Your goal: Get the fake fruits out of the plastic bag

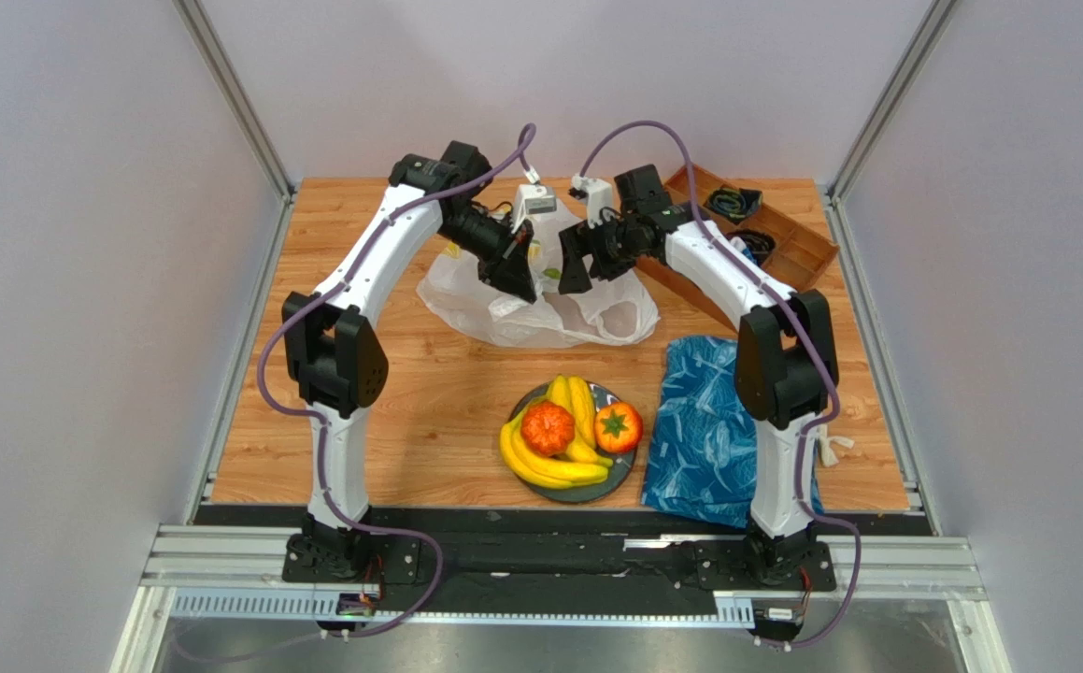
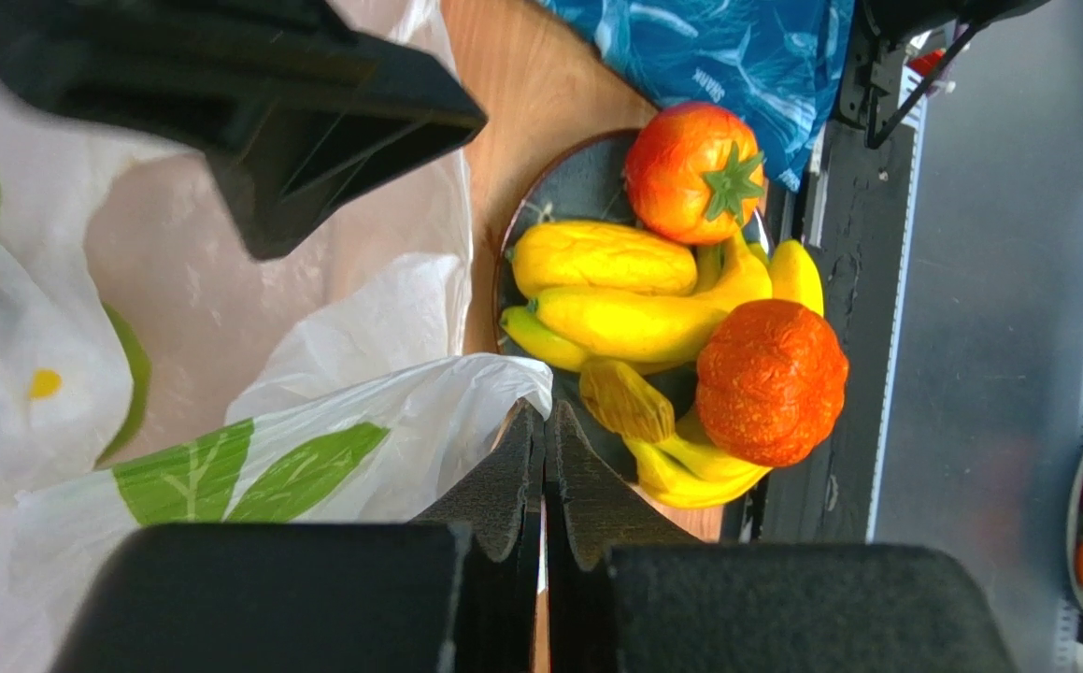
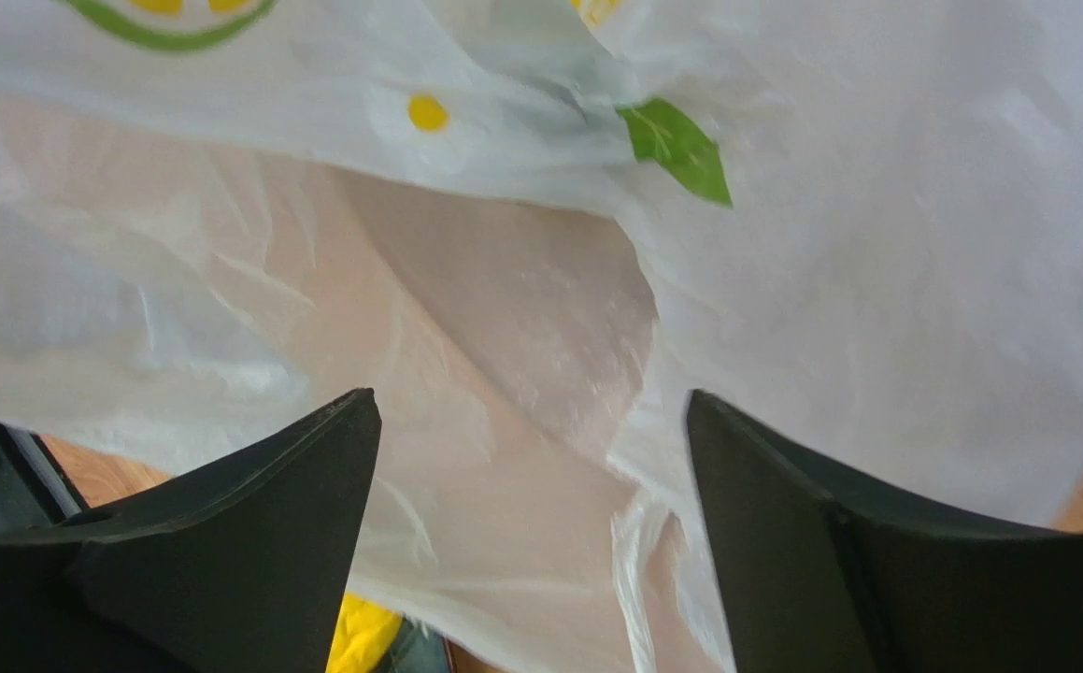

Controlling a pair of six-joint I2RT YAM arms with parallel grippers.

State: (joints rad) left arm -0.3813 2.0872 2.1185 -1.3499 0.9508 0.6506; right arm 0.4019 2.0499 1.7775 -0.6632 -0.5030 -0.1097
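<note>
We see the thin white translucent plastic bag (image 1: pixel 582 311) lying crumpled at the middle of the wooden table (image 1: pixel 406 393), towards the far side, with green leaf prints on its film. The left gripper (image 1: pixel 520 267) hangs over the bag's left part. In the left wrist view its fingers (image 2: pixel 505 477) are pressed together, and a peaked fold of the bag runs up to their tips, so it looks pinched there.

The right gripper (image 3: pixel 530 407) faces the left one from just beside it, above the bag's middle. Its jaws stand wide apart, with loose bag film spread in front of them and nothing held between.

The fake fruits sit outside the bag on a dark round plate (image 2: pixel 571 189), nearer the arm bases:
- the glossy yellow banana bunches (image 2: pixel 631 320) lie across the plate
- an orange ridged ball (image 2: pixel 771 382) rests on top of them
- a red-orange round fruit with a green stem (image 2: pixel 694 168) lies at the plate's right edge

A blue patterned cloth (image 1: pixel 708 414) lies just to the right of the plate, and a wooden tray (image 1: pixel 786 253) stands at the far right corner
</note>
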